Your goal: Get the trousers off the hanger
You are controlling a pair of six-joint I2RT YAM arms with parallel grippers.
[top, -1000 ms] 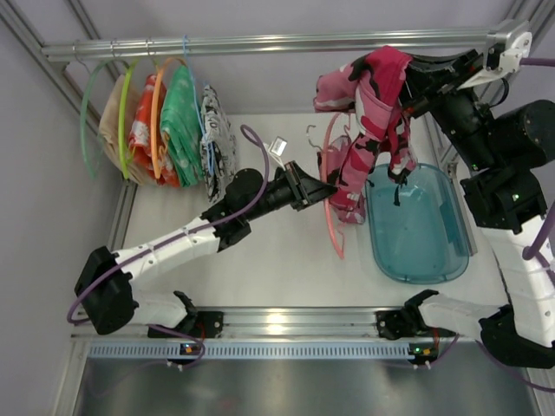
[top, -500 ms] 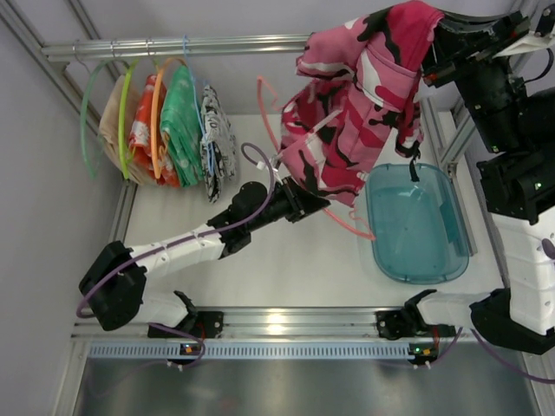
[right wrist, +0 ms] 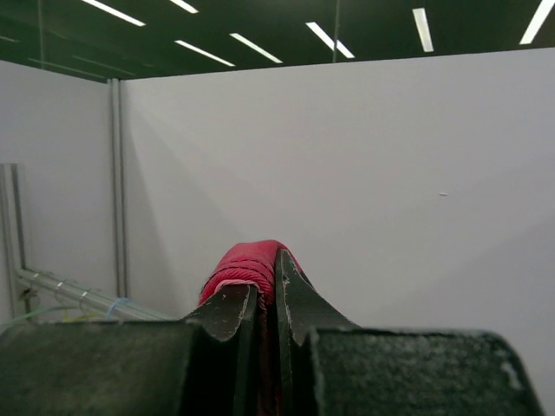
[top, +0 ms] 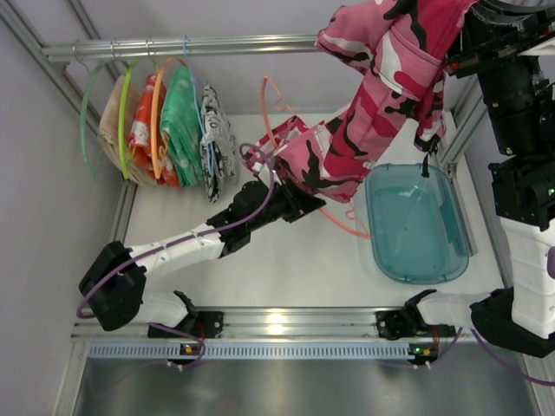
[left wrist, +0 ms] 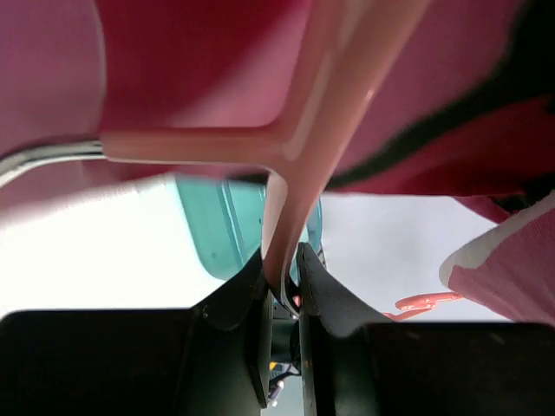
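Note:
The pink camouflage trousers (top: pixel 381 87) hang stretched from the top right down to the table's middle. My right gripper (top: pixel 455 39) is raised high and shut on their waistband, seen as a red fold (right wrist: pixel 247 264) between its fingers. The salmon-pink hanger (top: pixel 270 104) sticks out of the trousers' lower end, its arc showing at left and below (top: pixel 342 227). My left gripper (top: pixel 295 195) is shut on the hanger's plastic bar (left wrist: pixel 290 251), low over the table. In the left wrist view the trousers (left wrist: pixel 199 69) fill the top and the metal hook (left wrist: pixel 43 156) shows at left.
A teal plastic tub (top: pixel 416 221) sits on the table at the right, below the trousers. A rail (top: pixel 173 45) at the back left carries green and orange hangers with a green patterned garment (top: pixel 184 121) and an orange-red one (top: pixel 143 121).
My right gripper has risen and pulled the trousers up and to the right, stretching them out. My left gripper holds the hanger low; the hanger has tilted, its arc now showing left of the cloth.

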